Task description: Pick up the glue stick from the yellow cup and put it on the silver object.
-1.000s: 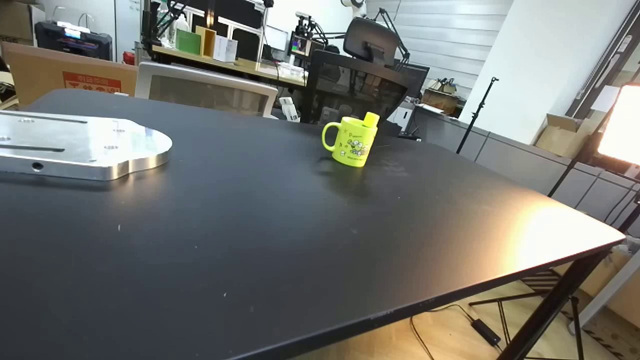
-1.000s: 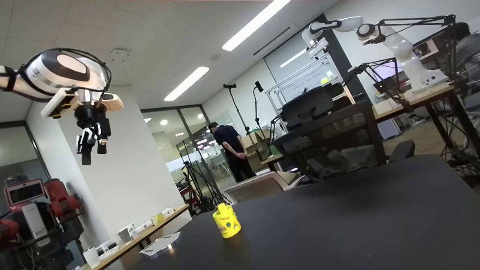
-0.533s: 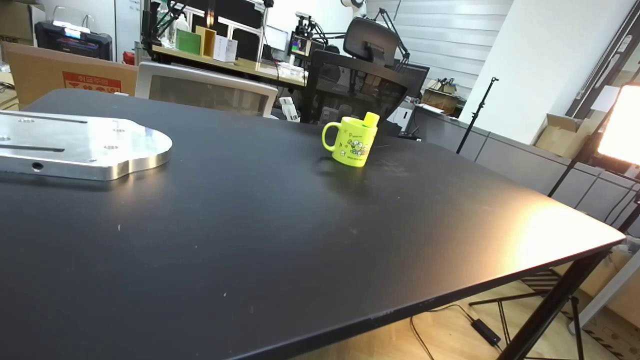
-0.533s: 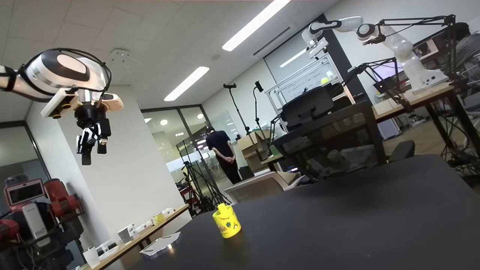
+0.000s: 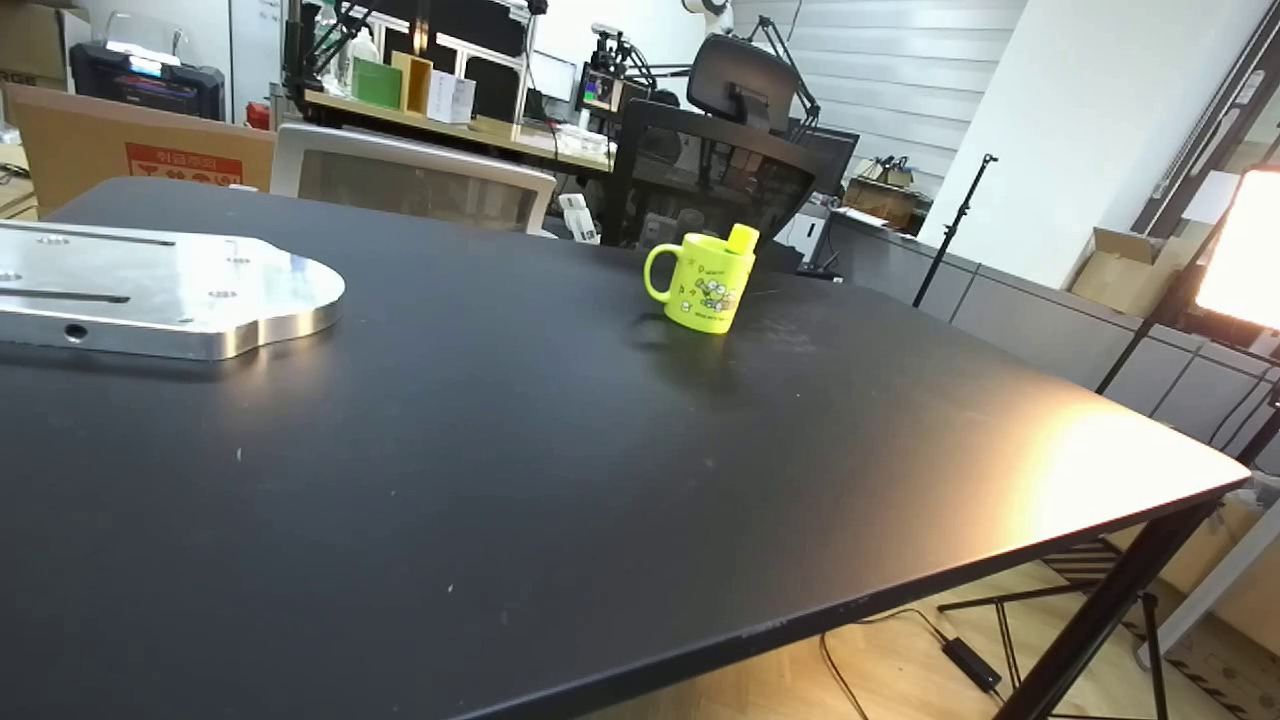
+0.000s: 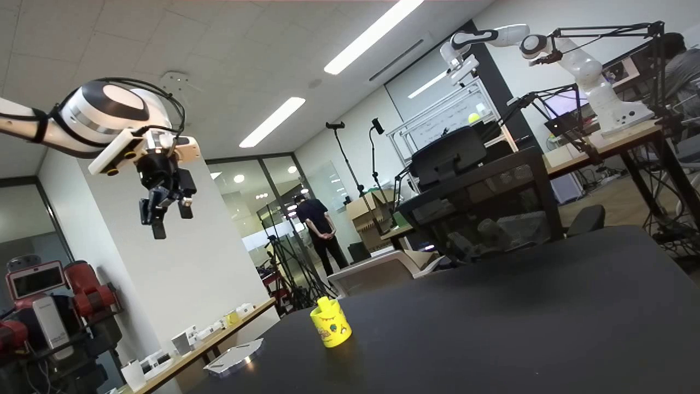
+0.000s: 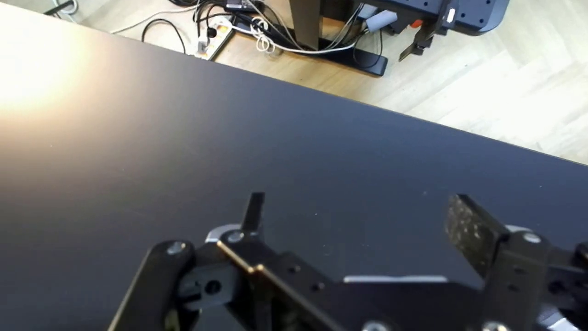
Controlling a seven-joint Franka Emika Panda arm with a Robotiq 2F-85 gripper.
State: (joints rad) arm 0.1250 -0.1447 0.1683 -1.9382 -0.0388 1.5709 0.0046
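Note:
The glue stick stands in the yellow cup, leaning on its rim. Only its yellow top shows in both exterior views (image 5: 741, 239) (image 6: 325, 303); its lower part is hidden in the cup. The yellow cup (image 5: 700, 290) stands upright on the dark table and also shows in an exterior view (image 6: 331, 327). The silver object (image 5: 170, 285), a flat metal plate, lies on the table apart from the cup (image 6: 235, 357). My gripper (image 6: 173, 221) is high above the table, fingers pointing down. In the wrist view its fingers (image 7: 357, 200) are wide apart with nothing between them.
The dark table (image 5: 480, 450) has an edge and corner near a bright lamp (image 5: 1245, 250). A mesh chair (image 6: 486, 202) and a white-framed chair (image 5: 410, 180) stand at the table. A person (image 6: 320, 224) stands in the background.
My arm and gripper have moved to the right in an exterior view in the last half second, with a slight tilt. The cup, glue stick and plate have not moved. The background person has shifted.

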